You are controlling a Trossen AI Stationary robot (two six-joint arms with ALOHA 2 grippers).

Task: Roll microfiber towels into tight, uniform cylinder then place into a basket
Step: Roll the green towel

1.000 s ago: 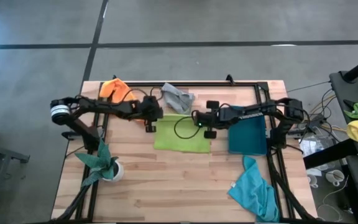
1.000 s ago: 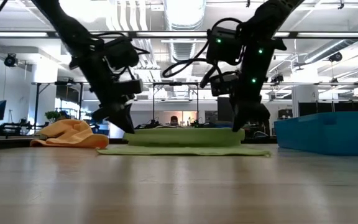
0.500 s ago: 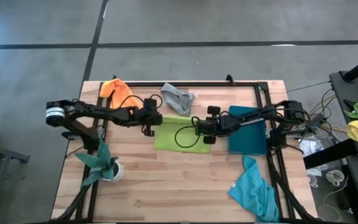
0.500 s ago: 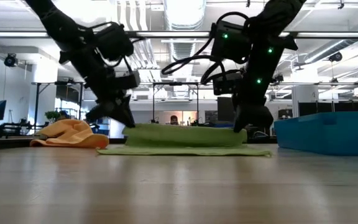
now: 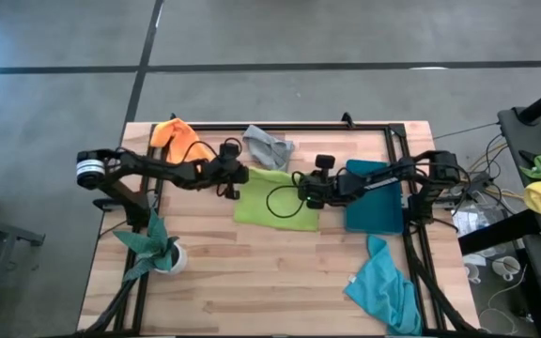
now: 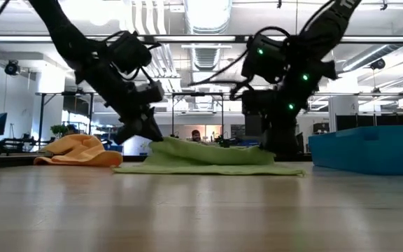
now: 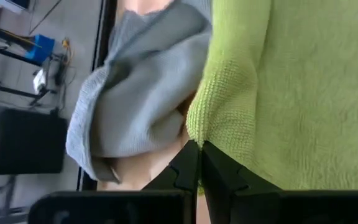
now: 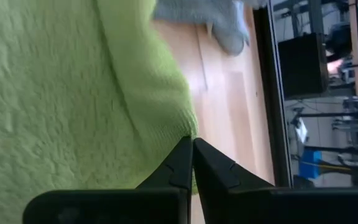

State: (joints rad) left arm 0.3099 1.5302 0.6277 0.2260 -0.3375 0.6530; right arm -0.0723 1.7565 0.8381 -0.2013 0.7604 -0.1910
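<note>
Both grippers pinch the lime green towel (image 5: 277,199) at mid-table: the left gripper (image 5: 239,175) has its fingers together on the far left corner, the right gripper (image 5: 301,191) its fingers together on the right edge, so a fold humps up between them. Just right of it the basket (image 5: 376,208) holds no towel. Farther out lie the grey towel (image 5: 269,146), the orange towel (image 5: 175,133) and the turquoise towel (image 5: 384,287).
</note>
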